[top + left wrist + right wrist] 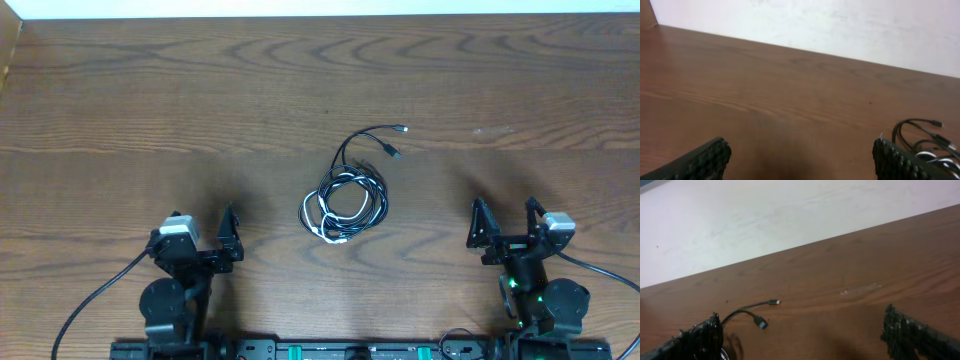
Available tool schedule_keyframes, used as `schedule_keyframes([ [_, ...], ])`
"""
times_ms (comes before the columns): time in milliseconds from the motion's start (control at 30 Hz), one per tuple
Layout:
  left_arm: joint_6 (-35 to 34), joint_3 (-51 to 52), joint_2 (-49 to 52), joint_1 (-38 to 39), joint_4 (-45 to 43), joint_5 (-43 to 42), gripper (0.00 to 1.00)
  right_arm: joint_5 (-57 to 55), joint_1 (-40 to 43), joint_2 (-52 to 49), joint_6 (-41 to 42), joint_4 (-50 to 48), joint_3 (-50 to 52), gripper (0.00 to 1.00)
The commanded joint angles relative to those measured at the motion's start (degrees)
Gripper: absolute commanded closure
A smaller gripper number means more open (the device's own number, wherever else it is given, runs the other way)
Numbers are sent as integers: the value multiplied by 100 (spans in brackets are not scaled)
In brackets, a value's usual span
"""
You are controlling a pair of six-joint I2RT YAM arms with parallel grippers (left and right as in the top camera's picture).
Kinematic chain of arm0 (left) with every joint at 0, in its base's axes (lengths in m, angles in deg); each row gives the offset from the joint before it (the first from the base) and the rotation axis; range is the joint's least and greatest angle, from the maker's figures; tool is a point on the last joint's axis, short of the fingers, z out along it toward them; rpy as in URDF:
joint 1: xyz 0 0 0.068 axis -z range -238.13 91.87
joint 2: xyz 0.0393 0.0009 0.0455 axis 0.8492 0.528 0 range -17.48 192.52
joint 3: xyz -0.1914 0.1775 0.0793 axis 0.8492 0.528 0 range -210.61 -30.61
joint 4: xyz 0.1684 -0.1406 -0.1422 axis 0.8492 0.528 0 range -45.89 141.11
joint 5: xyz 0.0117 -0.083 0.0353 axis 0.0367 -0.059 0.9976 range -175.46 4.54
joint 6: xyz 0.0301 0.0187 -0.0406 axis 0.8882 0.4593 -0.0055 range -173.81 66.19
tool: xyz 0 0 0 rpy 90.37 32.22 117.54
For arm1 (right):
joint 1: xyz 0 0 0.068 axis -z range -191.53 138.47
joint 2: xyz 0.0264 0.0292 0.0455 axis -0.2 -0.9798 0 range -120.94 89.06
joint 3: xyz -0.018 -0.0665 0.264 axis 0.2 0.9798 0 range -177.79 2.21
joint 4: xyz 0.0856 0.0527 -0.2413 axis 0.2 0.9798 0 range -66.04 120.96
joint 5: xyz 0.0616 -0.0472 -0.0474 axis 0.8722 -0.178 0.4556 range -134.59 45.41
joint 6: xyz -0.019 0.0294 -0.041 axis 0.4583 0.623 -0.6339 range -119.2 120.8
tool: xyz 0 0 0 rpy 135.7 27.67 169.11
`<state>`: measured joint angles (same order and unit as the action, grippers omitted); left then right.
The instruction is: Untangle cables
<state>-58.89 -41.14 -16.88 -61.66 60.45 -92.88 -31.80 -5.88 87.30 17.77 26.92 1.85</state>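
Observation:
A tangle of thin black cables and one white cable lies coiled at the table's middle, with two black plug ends trailing up and right. My left gripper is open and empty, well above the table to the left of the tangle. My right gripper is open and empty, well above the table to the right of the tangle. In the left wrist view the cables show at the lower right, beyond my open left fingers. In the right wrist view the two plug ends lie left of centre, between my open right fingers.
The brown wooden table runs to a white wall at the back. The arm bases and their thicker black wires sit along the front edge.

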Motion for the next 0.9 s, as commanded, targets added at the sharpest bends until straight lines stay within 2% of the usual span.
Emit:
schedule_keyframes([
  [0,13,-264,0,22,-11,-52,9,-61,28,-2,-28,28,4,1],
  [733,-13,-415,0,22,160,-109,9,-61,28,-2,-28,28,4,1],
  [867,-382,-581,2,22,166,-120,9,-61,28,-2,-28,28,4,1],
])
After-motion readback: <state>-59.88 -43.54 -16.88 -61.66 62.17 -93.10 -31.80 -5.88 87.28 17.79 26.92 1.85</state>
